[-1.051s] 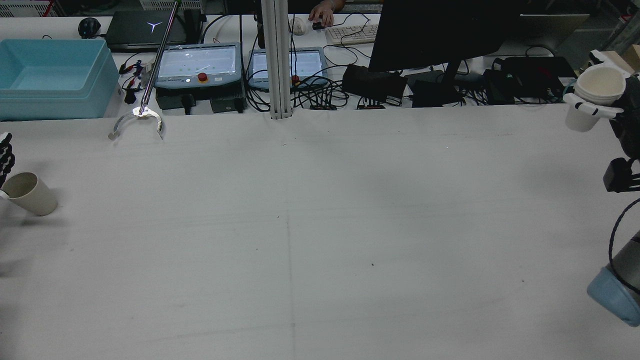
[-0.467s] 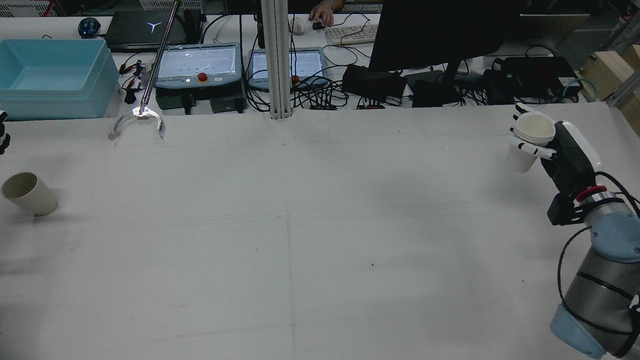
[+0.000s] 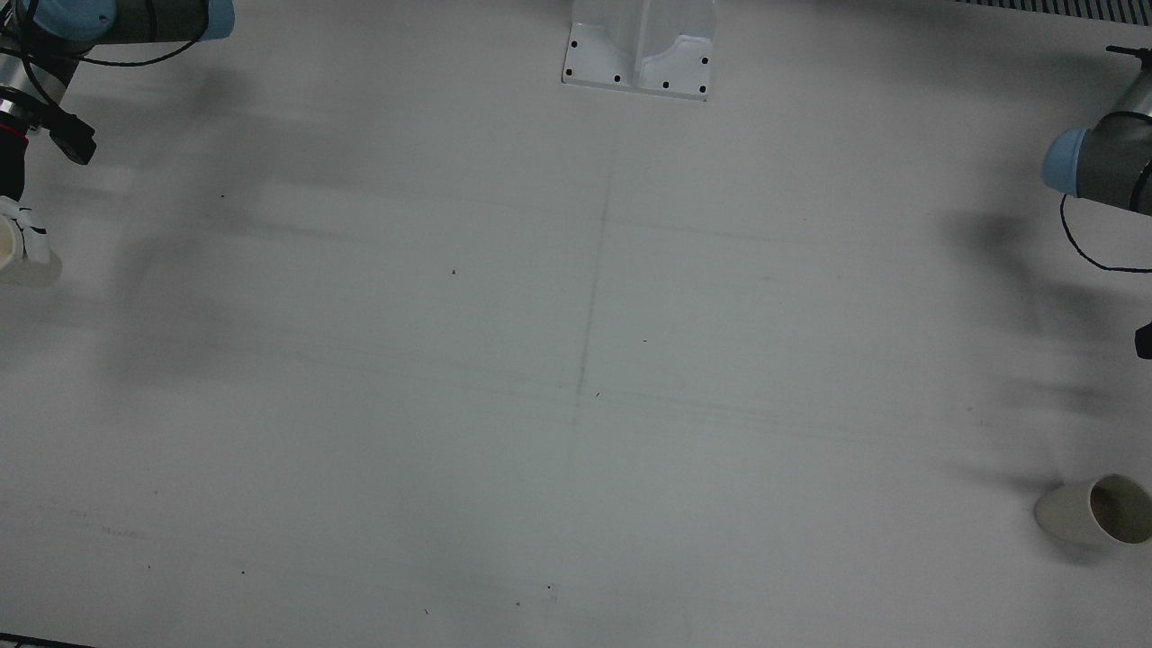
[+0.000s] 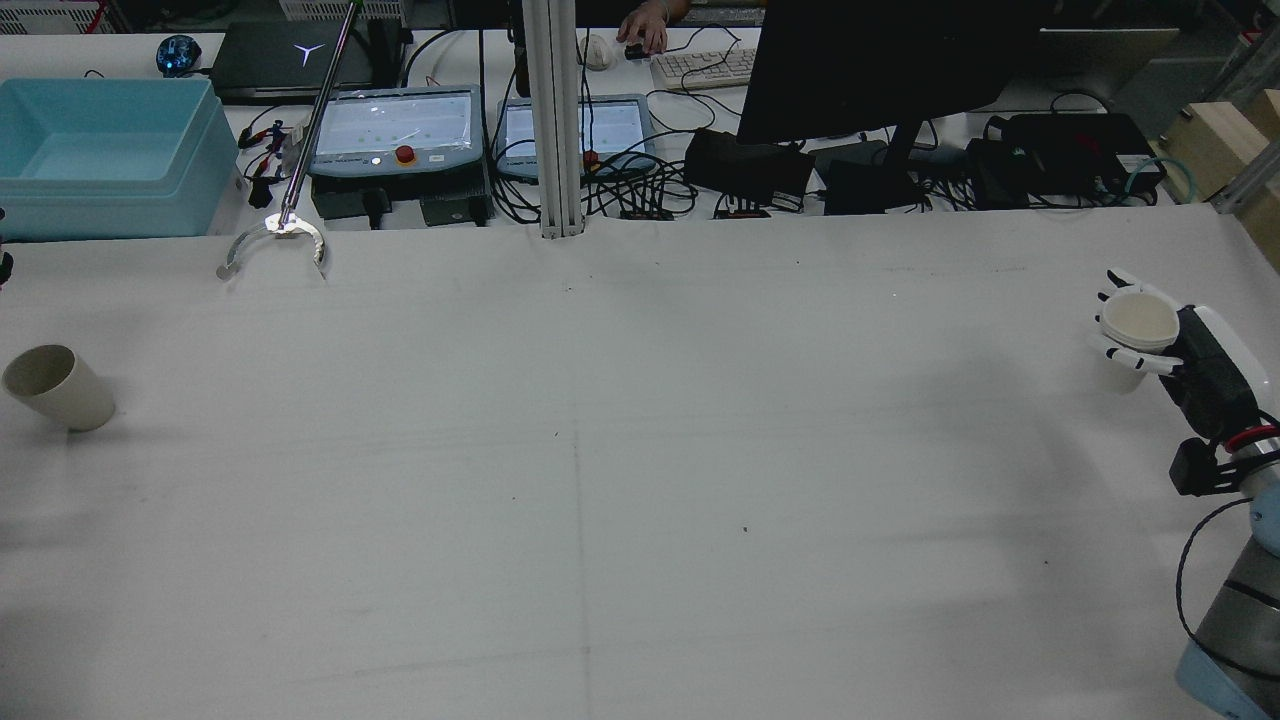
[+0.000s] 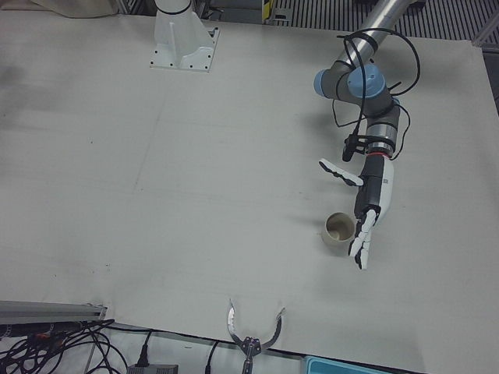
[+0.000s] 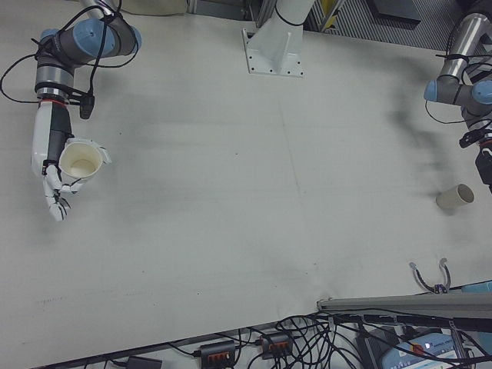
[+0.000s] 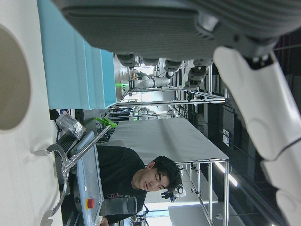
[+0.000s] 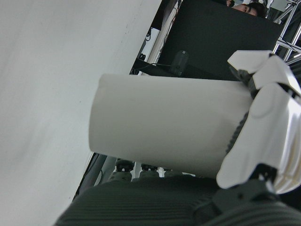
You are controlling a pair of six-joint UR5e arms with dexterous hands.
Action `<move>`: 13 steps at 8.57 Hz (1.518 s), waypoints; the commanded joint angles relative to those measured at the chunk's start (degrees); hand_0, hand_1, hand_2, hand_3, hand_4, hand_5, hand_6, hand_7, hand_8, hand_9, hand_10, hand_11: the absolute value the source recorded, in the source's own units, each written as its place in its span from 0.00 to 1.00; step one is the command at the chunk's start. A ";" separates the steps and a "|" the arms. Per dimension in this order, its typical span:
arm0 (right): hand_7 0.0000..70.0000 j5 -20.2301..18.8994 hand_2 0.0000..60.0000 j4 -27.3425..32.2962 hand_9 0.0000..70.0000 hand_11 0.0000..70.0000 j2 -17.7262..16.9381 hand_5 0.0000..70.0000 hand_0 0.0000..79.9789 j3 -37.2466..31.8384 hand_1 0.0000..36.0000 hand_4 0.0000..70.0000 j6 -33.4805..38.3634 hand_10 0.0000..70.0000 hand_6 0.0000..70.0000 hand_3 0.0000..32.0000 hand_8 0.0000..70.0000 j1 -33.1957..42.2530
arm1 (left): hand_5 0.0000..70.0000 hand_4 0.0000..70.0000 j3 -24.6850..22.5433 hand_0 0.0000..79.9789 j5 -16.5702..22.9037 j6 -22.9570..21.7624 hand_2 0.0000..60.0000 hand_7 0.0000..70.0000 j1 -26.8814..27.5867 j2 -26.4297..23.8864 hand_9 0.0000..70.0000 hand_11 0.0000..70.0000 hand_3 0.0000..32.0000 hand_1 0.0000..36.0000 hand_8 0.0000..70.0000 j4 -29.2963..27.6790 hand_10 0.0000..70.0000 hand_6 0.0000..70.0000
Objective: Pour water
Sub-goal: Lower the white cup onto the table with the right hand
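While the right hand (image 6: 58,165) clasped a white cup (image 6: 79,160) | left hand (image 5: 369,209) hung spread beside the beige cup (image 5: 338,229) | step: carrying | next: set the white cup down.

Two paper cups: white cup (image 4: 1137,325), beige cup (image 4: 57,386). Two hands: right hand (image 4: 1190,360), left hand (image 5: 370,204). One blue bin (image 4: 105,155).

My right hand (image 6: 54,173) holds an upright white paper cup (image 6: 79,160) near the table's (image 6: 231,231) right edge; a beige cup (image 6: 455,197) lies tipped near the left edge.
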 commanded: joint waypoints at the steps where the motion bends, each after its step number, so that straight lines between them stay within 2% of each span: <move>1: 0.17 0.95 0.65 12.46 0.28 0.33 5.82 0.92 0.58 -13.55 0.50 0.27 -6.30 0.22 0.12 0.00 0.18 5.80 | 0.07 0.24 -0.66 0.61 -0.33 0.50 0.00 0.03 0.28 0.81 0.00 0.04 0.00 0.13 0.00 -0.27 0.01 0.01; 2: 0.16 1.05 0.71 17.40 0.31 0.36 8.72 0.91 0.60 -19.36 0.57 0.24 -7.01 0.23 0.11 0.00 0.20 6.87 | 0.07 0.23 -1.35 0.61 -0.33 0.51 0.00 0.03 0.19 0.81 0.00 0.04 0.00 0.13 0.00 -0.45 0.02 0.01; 3: 0.16 1.57 0.70 19.10 0.34 0.37 9.96 0.91 0.60 -21.77 0.59 0.23 -7.02 0.24 0.13 0.00 0.22 6.79 | 0.07 0.23 -1.88 0.60 -0.24 0.68 0.00 0.03 0.19 0.81 0.00 0.04 0.00 0.13 0.00 -0.45 0.02 0.00; 4: 0.16 2.53 0.69 20.60 0.33 0.36 10.15 0.94 0.61 -22.05 0.60 0.24 -7.02 0.23 0.13 0.00 0.22 6.88 | 0.07 0.23 -2.32 0.61 -0.15 0.68 0.00 0.03 0.11 0.81 0.00 0.04 0.00 0.13 0.00 -0.45 0.02 0.00; 6: 0.13 2.98 0.66 22.11 0.34 0.36 11.02 0.89 0.60 -21.27 0.57 0.21 -5.36 0.23 0.11 0.00 0.22 6.88 | 0.08 0.24 -3.03 0.61 -0.15 0.68 0.00 0.03 0.11 0.90 0.00 0.04 0.00 0.14 0.00 -0.45 0.02 0.01; 8: 0.13 3.07 0.65 22.28 0.32 0.35 10.25 0.89 0.59 -18.37 0.53 0.23 -1.33 0.23 0.12 0.00 0.21 5.48 | 0.08 0.24 -3.03 0.61 -0.07 0.86 0.00 0.03 0.19 0.99 0.00 0.04 0.00 0.15 0.00 -0.53 0.02 0.01; 10: 0.13 3.07 0.67 22.28 0.28 0.32 7.01 0.92 0.58 -17.32 0.50 0.22 4.21 0.21 0.12 0.00 0.19 0.58 | 0.09 0.24 -2.94 0.61 -0.07 1.38 0.00 0.03 0.54 0.90 0.00 0.05 0.00 0.15 0.00 -0.54 0.02 0.01; 11: 0.14 3.16 0.68 22.28 0.27 0.31 6.46 0.91 0.57 -18.18 0.49 0.21 4.58 0.20 0.12 0.00 0.18 -1.45 | 0.09 0.25 -2.86 0.61 0.02 1.65 0.00 0.03 0.81 0.81 0.00 0.05 0.00 0.15 0.00 -0.54 0.02 0.01; 13: 0.13 3.25 0.60 22.37 0.27 0.31 6.55 0.92 0.56 -19.33 0.43 0.22 4.67 0.21 0.12 0.00 0.17 -3.83 | 0.10 0.25 -2.86 0.61 0.11 2.35 0.00 0.04 0.72 0.64 0.00 0.05 0.00 0.16 0.00 -0.54 0.02 0.02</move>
